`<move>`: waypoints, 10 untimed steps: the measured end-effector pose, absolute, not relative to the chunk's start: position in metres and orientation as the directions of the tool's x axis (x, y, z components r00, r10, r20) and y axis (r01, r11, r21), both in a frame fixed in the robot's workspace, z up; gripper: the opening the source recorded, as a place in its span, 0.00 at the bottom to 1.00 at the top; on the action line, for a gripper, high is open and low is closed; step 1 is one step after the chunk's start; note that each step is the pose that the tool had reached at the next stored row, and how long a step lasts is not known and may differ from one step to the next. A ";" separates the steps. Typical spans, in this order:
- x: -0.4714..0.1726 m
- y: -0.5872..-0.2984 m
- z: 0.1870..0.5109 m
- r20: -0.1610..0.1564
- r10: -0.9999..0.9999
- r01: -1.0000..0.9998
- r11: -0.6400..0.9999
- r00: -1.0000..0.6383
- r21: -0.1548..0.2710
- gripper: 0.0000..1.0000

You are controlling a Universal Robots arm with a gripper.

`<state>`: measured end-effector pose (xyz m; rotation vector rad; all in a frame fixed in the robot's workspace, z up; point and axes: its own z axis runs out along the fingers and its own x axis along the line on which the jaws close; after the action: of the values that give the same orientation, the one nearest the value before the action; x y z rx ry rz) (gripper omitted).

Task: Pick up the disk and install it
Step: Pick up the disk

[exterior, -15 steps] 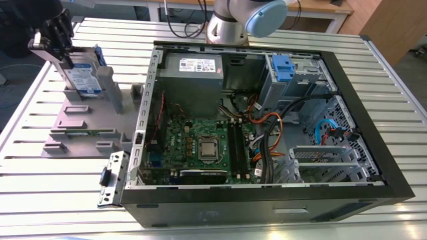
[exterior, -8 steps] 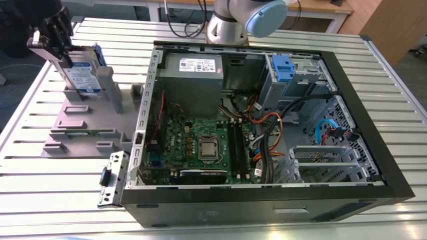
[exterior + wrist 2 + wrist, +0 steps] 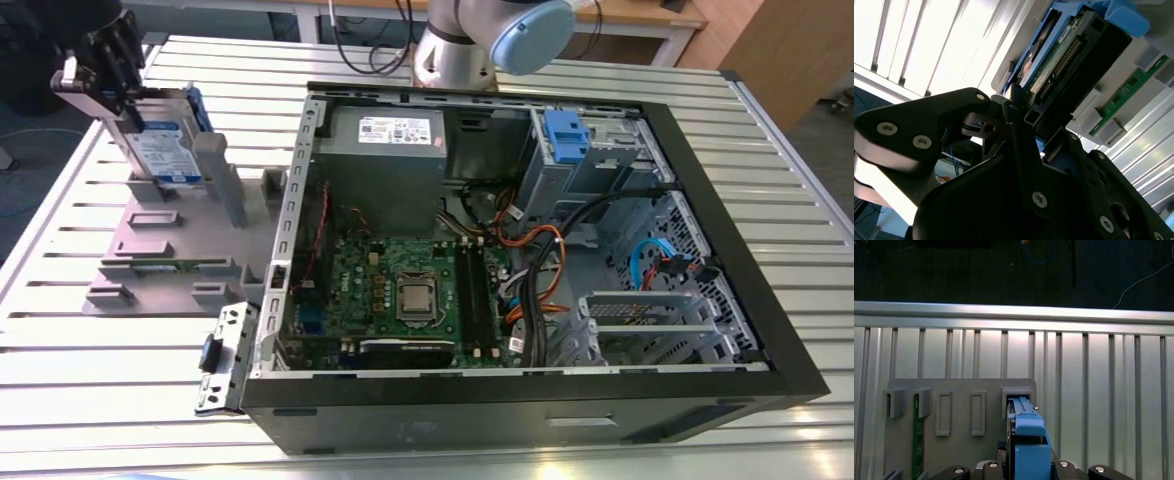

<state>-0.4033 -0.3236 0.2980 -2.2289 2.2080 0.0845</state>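
Exterior view: the slatted counter carries an open case at centre. At upper left, a grey stand props the disk upright on edge, seemingly so the jaws, clamped on its top, can grasp from above.

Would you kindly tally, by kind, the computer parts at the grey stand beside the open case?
disk: 1
memory module: 1
Total: 2
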 end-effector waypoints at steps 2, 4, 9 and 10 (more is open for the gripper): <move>-0.403 -0.324 0.299 -0.040 -0.999 -0.999 -0.010 0.009 0.036 0.37; -0.403 -0.324 0.300 -0.040 -0.999 -0.999 -0.010 0.009 0.036 0.37; -0.403 -0.324 0.302 -0.040 -0.999 -0.999 -0.010 0.009 0.036 0.37; -0.403 -0.324 0.302 -0.040 -0.999 -0.999 -0.010 0.009 0.036 0.37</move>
<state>-0.4033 -0.3237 0.3021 -2.2290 2.2080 0.0845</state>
